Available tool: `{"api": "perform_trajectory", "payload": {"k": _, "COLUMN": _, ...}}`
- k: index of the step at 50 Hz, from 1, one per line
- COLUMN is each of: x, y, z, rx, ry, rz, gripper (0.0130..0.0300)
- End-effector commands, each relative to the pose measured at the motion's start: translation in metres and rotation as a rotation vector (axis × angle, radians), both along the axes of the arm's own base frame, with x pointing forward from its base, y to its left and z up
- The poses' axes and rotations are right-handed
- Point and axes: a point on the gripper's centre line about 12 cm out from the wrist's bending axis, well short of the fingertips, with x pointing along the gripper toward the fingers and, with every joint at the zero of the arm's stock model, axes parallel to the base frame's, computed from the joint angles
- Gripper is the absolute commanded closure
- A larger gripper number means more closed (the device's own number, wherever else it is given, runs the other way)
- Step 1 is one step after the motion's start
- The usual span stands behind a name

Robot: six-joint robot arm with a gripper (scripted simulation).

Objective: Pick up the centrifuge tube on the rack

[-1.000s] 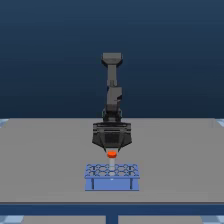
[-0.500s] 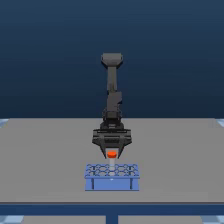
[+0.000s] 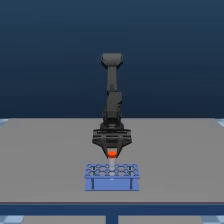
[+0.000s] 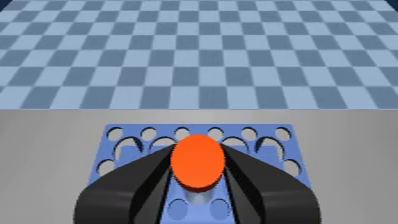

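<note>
**Gripper closed on the capped tube above the rack**

Nearest you in the exterior view stands the rack [image 3: 111, 177], a low blue block with its grid of holes facing up and two dark lines on its front panel. Just above its rear rows hangs the gripper [image 3: 112, 152], and the orange-red cap of the centrifuge tube [image 3: 112, 152] shows between its dark fingers [image 4: 133, 175]. In the wrist view the cap fills the gap between them, so you may read the jaws as clenched on the tube; its pale body shows below the cap, but you cannot tell whether its tip has cleared the hole. Behind, the arm [image 3: 111, 95] rises upright over the grey table [image 3: 45, 150].

Judge the risks accordingly. If the tip is in the hole, a sideways move would drag or tip the rack. A grip taken mainly on the cap may let the tube slip or tilt as you lift.
</note>
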Motion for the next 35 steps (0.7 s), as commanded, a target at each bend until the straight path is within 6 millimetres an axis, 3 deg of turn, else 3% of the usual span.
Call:
{"api": "perform_trajectory", "payload": {"k": 1, "x": 0.0, "y": 0.0, "z": 0.0, "rx": 0.0, "ry": -0.003, "rz": 0.0, "gripper": 0.03}}
{"api": "perform_trajectory", "payload": {"k": 21, "x": 0.0, "y": 0.0, "z": 0.005, "rx": 0.0, "ry": 0.0, "rz": 0.0, "gripper": 0.03}}
{"api": "perform_trajectory", "payload": {"k": 35, "x": 0.0, "y": 0.0, "z": 0.025, "rx": 0.0, "ry": 0.0, "rz": 0.0, "gripper": 0.03}}
